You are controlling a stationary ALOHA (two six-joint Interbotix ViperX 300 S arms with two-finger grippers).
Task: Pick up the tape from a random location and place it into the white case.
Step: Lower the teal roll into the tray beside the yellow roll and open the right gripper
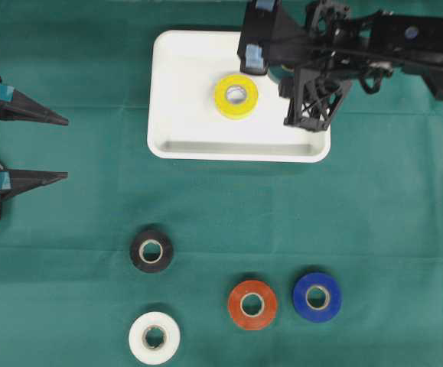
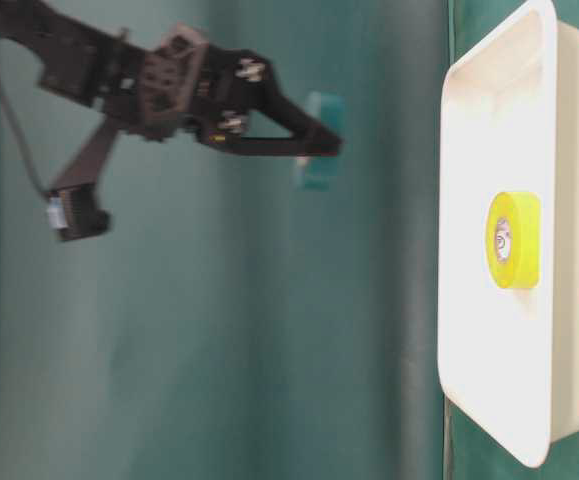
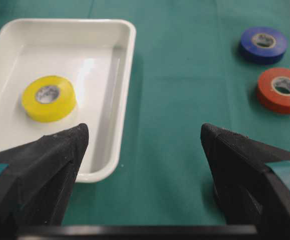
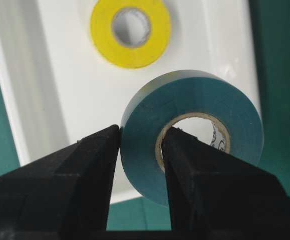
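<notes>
Green cloth (image 1: pixel 374 199) covers table w/ white case (image 1: pixel 175 84) on top.

Robotics laboratory bench: worktop (image 1: pixel 389 229) draped in green cloth, black robot arm (image 1: pixel 374 46) at 1 o'clock, coloured tape rolls (image 1: pixel 252 303) laid out at 6 o'clock.

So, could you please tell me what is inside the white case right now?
One yellow tape roll lies flat in the white case. The right gripper, holding a green roll above, covers the overhead view's right end.
</notes>
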